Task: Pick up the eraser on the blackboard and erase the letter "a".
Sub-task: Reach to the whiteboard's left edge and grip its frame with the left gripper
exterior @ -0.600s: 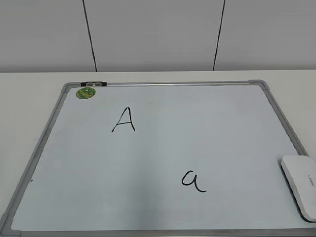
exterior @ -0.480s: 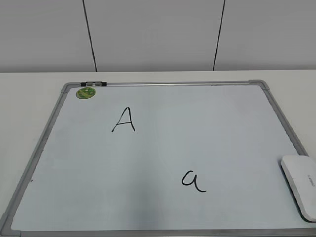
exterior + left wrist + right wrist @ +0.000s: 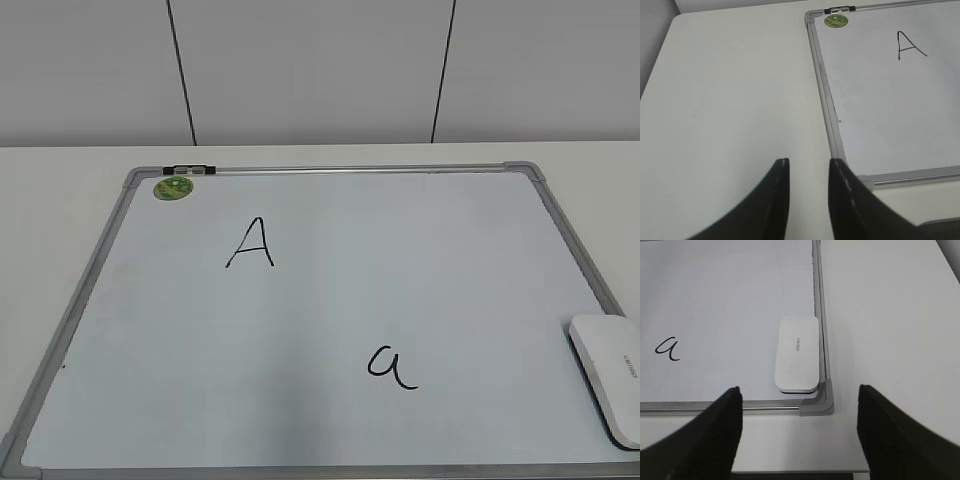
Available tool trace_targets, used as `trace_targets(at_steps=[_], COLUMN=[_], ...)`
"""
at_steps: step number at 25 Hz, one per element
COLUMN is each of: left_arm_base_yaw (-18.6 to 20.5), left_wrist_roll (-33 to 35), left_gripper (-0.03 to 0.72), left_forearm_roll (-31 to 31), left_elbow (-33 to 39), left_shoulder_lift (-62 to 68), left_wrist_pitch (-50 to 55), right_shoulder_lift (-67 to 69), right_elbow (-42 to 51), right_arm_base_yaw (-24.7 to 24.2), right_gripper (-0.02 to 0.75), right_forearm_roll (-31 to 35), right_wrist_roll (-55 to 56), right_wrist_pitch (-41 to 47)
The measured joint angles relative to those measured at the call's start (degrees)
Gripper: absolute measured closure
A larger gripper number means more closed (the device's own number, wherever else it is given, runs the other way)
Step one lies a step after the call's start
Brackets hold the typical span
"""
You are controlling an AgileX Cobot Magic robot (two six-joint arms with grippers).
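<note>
The blackboard (image 3: 330,172) is a pale whiteboard with a grey frame, flat on the table. The white eraser (image 3: 610,375) lies in its near right corner; it also shows in the right wrist view (image 3: 798,353). The letter "a" (image 3: 390,365) is written left of the eraser and shows in the right wrist view (image 3: 666,348). My right gripper (image 3: 800,407) is open and empty, above the table's near edge just in front of the eraser. My left gripper (image 3: 809,165) is open by a narrow gap and empty, over bare table left of the blackboard frame (image 3: 826,95).
A capital "A" (image 3: 250,243) is written on the upper left of the board. A round green magnet (image 3: 173,187) and a small black clip (image 3: 190,170) sit at the board's far left corner. White wall panels stand behind the table.
</note>
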Motion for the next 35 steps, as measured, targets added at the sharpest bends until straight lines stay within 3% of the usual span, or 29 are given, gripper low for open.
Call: trace_targets(at_steps=[7,16,29,35], left_arm_base_yaw=[0.0,0.0,-0.2,-0.2], left_wrist_roll=[0.0,0.0,0.0,-0.6], left_gripper=[0.494,0.463,0.445,0.445], left_forearm_roll=[0.0,-1.8,-7.4,-9.3], left_elbow=[-0.9,-7.7,-29.3,-34.9], left_shoulder_lift=[3.3,30.9,70.9,83.1], left_wrist_pitch=[-0.1,-6.4,-6.4,-5.8], right_shoulder_lift=[0.0,0.0,0.0,0.0], right_elbow=[0.0,0.0,0.0,0.0], right_arm_base_yaw=[0.0,0.0,0.0,0.0], right_gripper=[0.205,0.206,0.206,0.205], right_forearm_roll=[0.0,0.0,0.0,0.0], right_wrist_roll=[0.0,0.0,0.0,0.0], right_wrist_pitch=[0.0,0.0,0.0,0.0])
